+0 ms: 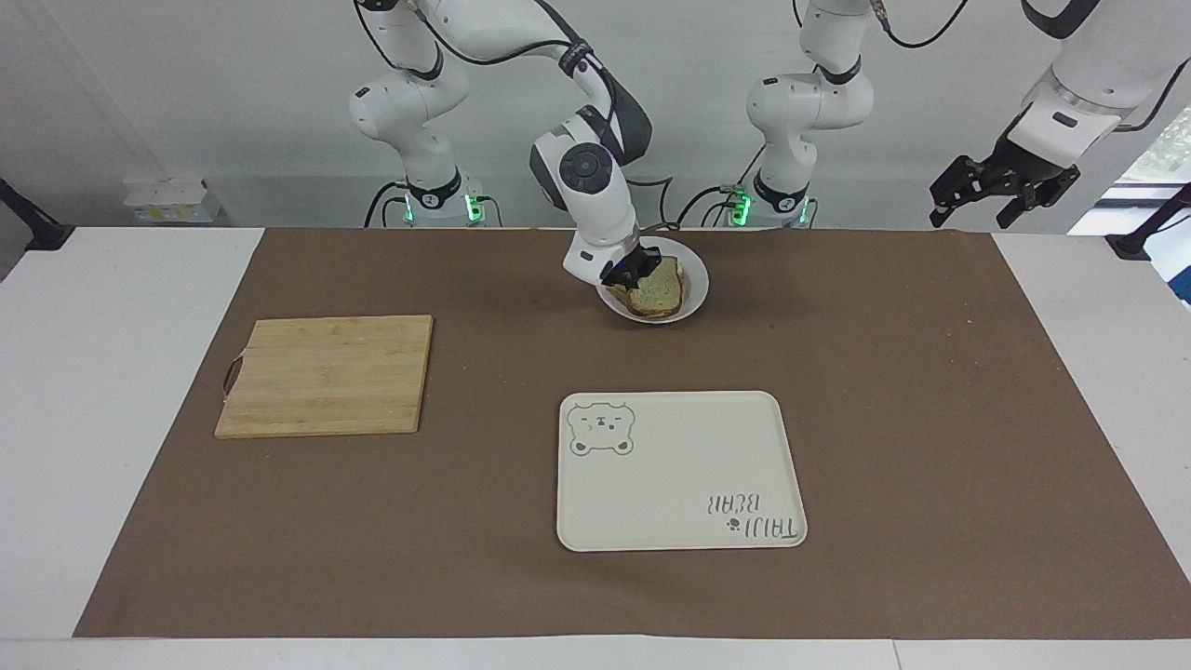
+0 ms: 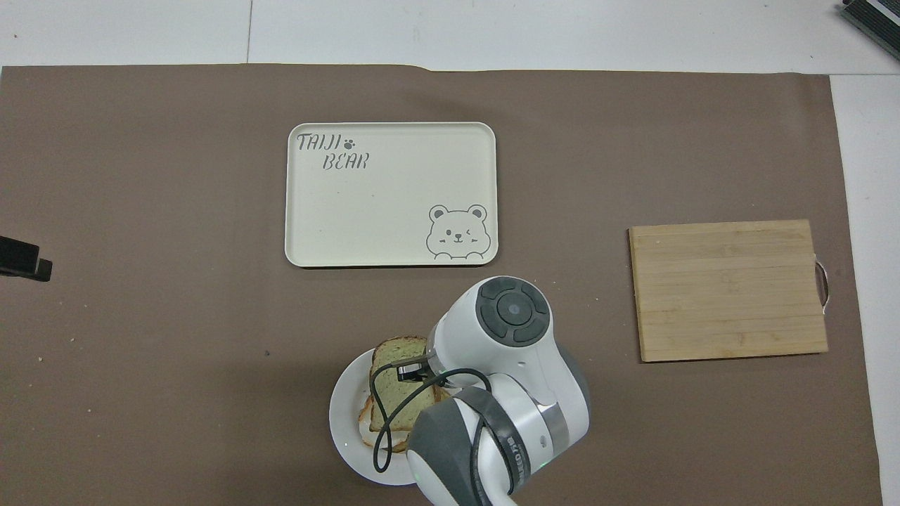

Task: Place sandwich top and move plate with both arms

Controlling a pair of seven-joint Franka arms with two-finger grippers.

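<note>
Fingers of the right gripper clamp the bread by one edge—so it lowers flat onto the plate; left gripper waits, released—off the counter.

matt brown paper mat over a smooth white table. pale wood board, visible grain in strips, satin finish, thin metal handle at one end. cream tray, smooth plastic look, slight sheen, printed bear and lettering. white plate, glossy, ceramic-looking. bread porous and speckled, rough brown crust. arms in glossy white plastic shells with matt grey joints and black rubbery cables. right gripper and left gripper matt black, hard-looking.
</note>
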